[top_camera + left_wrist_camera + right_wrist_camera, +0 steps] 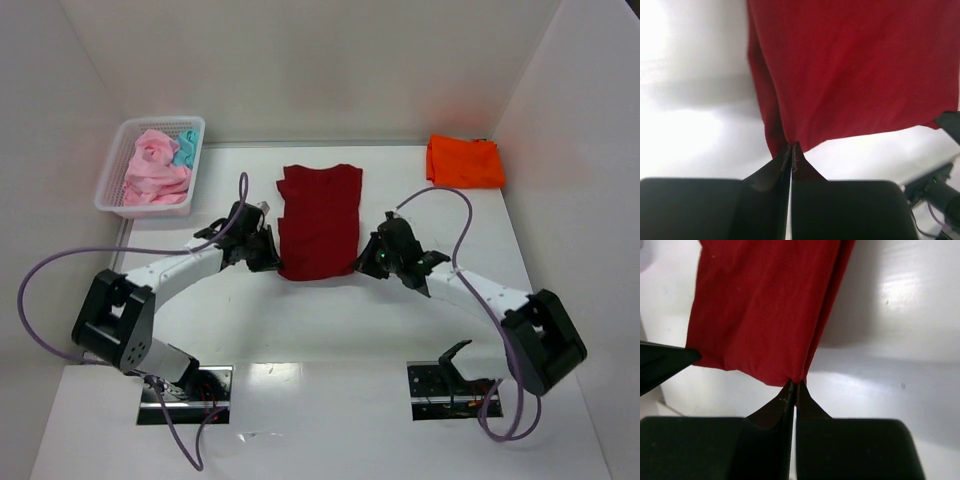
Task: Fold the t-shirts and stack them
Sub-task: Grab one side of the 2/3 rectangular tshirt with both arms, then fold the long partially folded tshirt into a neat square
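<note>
Red t-shirt [318, 220] lies flat, right of the basket [140, 209]; left gripper [791, 150] and right gripper [794, 387] each pinch a near hem corner; next likely needs both lifted evenly, folding hem toward collar.

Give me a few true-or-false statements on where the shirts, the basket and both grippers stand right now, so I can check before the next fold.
1. The left gripper and the right gripper are each shut on a near corner of the dark red shirt. True.
2. The white basket at the far left holds pink shirts and a teal one. True.
3. The orange shirt is in that basket. False: it lies folded on the table at the far right.
4. The dark red shirt is stacked on the orange shirt. False: they lie apart, the red one mid-table.
</note>
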`<control>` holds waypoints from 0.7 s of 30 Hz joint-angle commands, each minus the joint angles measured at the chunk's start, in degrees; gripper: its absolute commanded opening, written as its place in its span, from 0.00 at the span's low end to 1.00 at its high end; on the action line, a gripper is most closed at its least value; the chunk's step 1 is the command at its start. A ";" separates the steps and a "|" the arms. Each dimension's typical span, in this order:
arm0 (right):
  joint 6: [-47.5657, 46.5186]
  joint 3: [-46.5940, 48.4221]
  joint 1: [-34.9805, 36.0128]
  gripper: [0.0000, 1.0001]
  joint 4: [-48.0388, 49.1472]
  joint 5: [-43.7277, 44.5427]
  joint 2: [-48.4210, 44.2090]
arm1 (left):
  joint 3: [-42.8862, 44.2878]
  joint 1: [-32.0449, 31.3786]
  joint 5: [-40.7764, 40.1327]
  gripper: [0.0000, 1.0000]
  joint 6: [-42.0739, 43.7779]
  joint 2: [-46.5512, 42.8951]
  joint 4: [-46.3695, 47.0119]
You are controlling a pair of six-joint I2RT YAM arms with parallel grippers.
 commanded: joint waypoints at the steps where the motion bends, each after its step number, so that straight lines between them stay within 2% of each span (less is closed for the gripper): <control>1: 3.49 -1.12 1.80 0.00 -5.08 2.18 -8.76 | -0.38 -1.91 0.37 0.00 -2.23 -6.79 -5.29; 5: 4.81 0.80 1.80 0.00 -11.15 4.55 -18.18 | 1.72 -1.92 -1.37 0.00 -3.47 -16.36 -9.34; 9: 2.54 5.98 1.80 0.00 -14.23 6.58 -20.22 | 7.87 -1.92 -3.49 0.00 -1.89 -16.49 -12.85; 13: -1.42 12.22 1.19 0.00 -13.36 7.64 -14.87 | 12.01 -1.92 -4.02 0.00 -0.21 -12.09 -12.86; 17: -4.94 14.69 -3.64 0.00 -8.97 5.79 -8.81 | 16.66 -1.92 -5.51 0.00 2.15 -6.30 -10.93; 21: -7.32 18.29 -7.76 0.00 -5.37 4.40 -0.73 | 23.51 1.67 -5.51 0.00 4.87 0.83 -9.79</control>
